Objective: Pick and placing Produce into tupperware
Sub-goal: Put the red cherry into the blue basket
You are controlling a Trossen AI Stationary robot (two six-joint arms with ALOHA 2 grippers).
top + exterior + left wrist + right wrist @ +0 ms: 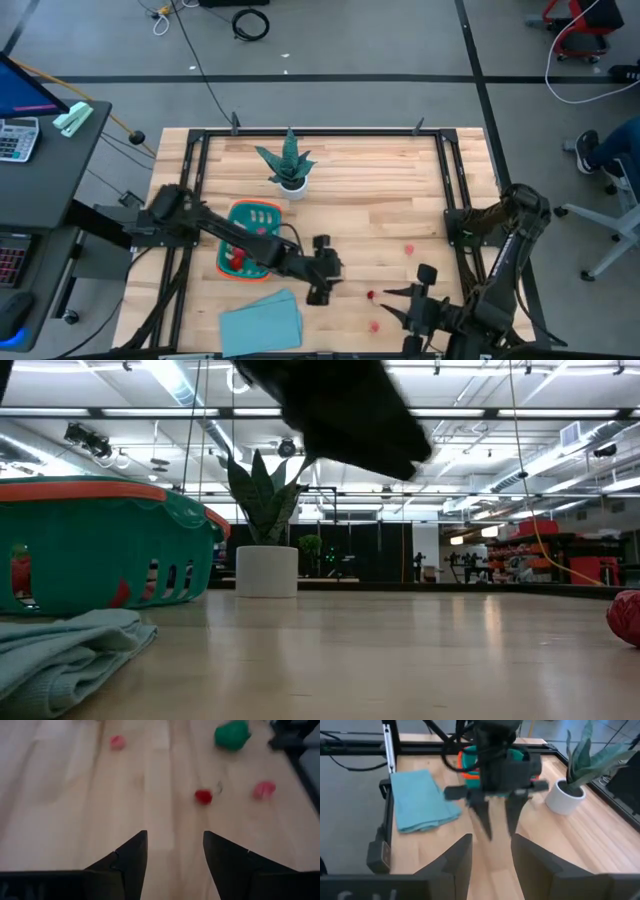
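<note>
High view: left gripper [320, 292] reaches past the tupperware [252, 240], presumably heading for the loose Produce [371, 295] mid-table; right gripper [400, 304] waits at the near edge. Wrist views: both grippers' fingers are spread, nothing between them, consistent with an approach.

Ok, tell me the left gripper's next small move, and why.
Probably ease the left gripper forward and down over the small red piece. Its fingers are open and empty above bare table, that piece lies just ahead of them, and several pieces are not yet in the tupperware. The right gripper waits near the table's front edge.
</note>
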